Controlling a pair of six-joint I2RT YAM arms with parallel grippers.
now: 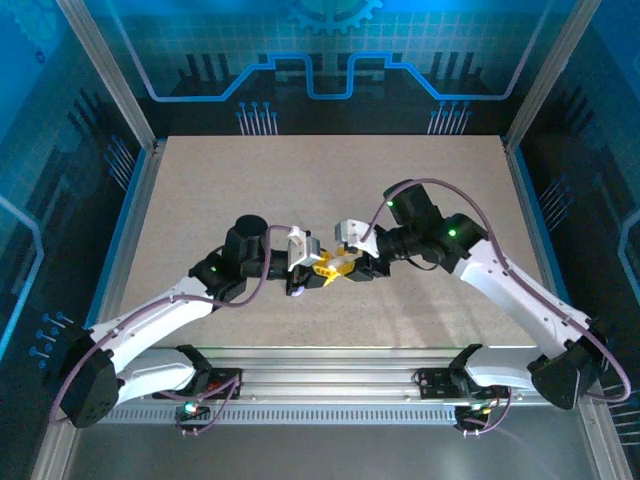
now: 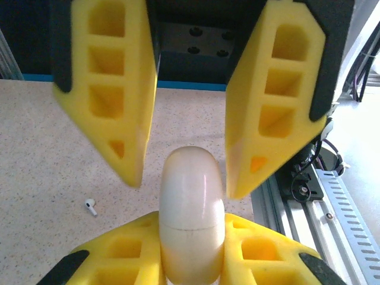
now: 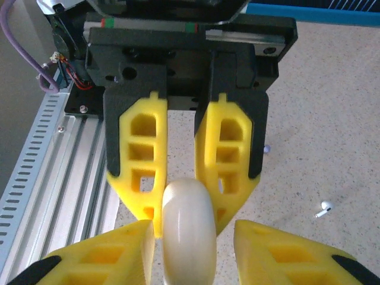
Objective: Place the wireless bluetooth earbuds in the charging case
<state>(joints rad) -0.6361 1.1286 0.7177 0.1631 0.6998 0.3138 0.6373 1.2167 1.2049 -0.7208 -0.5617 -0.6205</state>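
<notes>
Item examined: the charging case [image 2: 191, 208], a cream-white rounded body with a fine seam across it, lid closed. It is held on edge off the table [image 1: 330, 180], over the near-middle of the surface where the two arms meet. Its long axis runs from one gripper to the other, with the rounded end towards the right arm.

The left gripper [image 2: 191, 228] is clamped on the case, a yellow finger pressed against each flat face. The right gripper [image 3: 193, 228] has its jaws apart. They flank the far end of the case, with a narrow gap on one side and a wider one on the other, so there is no grip from that side.

From above, the left gripper [image 1: 318, 272] and right gripper [image 1: 345, 266] stand tip to tip, and the case shows between their fingers.

Surroundings: one white earbud [image 2: 90, 206] lies loose on the speckled table, stem down to the surface, well to the side of the case. It also appears in the right wrist view [image 3: 323, 209]. The aluminium rail [image 3: 53, 178] runs along the near table edge beside the grippers. Nothing lies between the earbud and the case.
</notes>
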